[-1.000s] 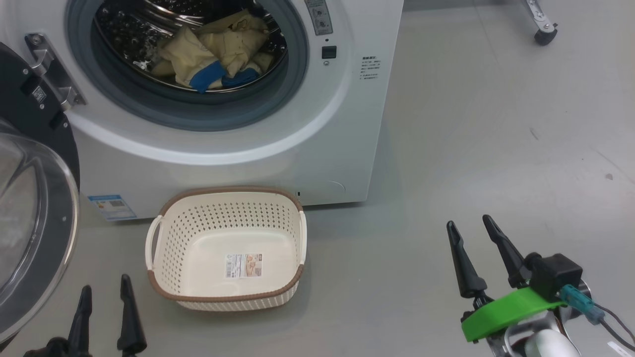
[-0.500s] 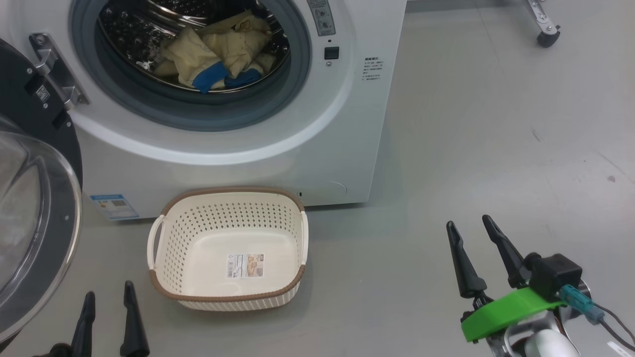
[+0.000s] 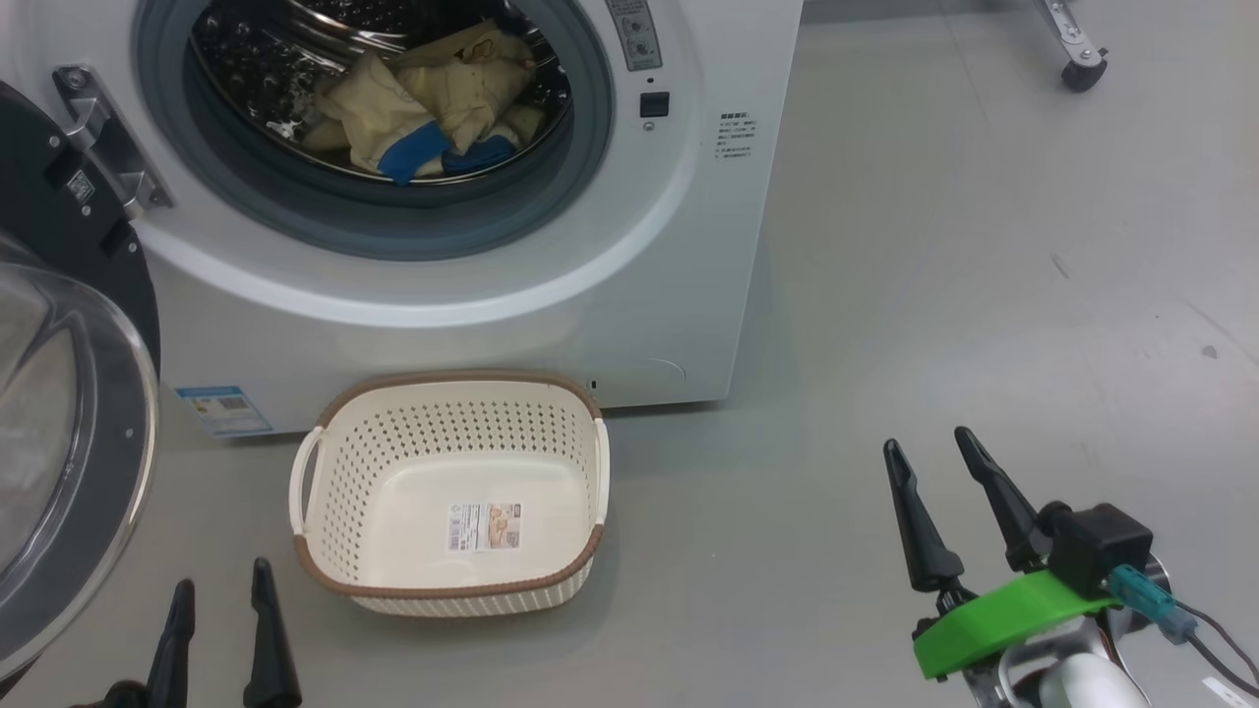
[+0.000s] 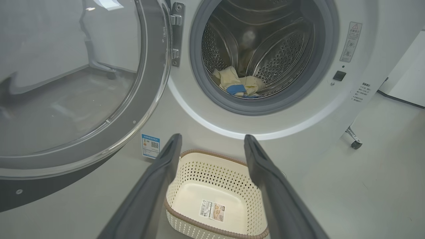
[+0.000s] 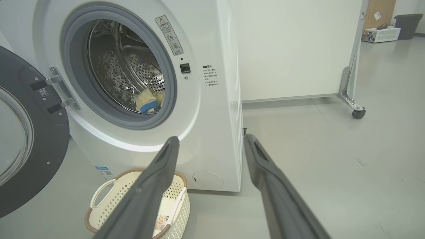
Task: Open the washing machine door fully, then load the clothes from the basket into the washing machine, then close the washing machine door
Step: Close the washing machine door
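The white washing machine (image 3: pixel 551 295) stands with its round black-rimmed door (image 3: pixel 59 433) swung wide open to the left. Pale cream-yellow clothes (image 3: pixel 433 108) with a blue patch lie inside the steel drum. On the floor in front sits the cream basket (image 3: pixel 448 492), with nothing in it but a label sticker. My left gripper (image 3: pixel 218 590) is open at the lower left, just left of the basket. Off to the right over bare floor, my right gripper (image 3: pixel 929 447) is open. The left wrist view has the door (image 4: pixel 83 99), clothes (image 4: pixel 237 86) and basket (image 4: pixel 212 199).
A white panel on a castor (image 3: pixel 1080 71) stands at the back right. The grey floor (image 3: pixel 934 246) stretches to the right of the machine. In the right wrist view a doorway with a grey bin (image 5: pixel 406 21) lies far off.
My left gripper has slipped a little lower and to the right in the head view. The head camera swayed slightly; basket, clothes and right gripper are as before.
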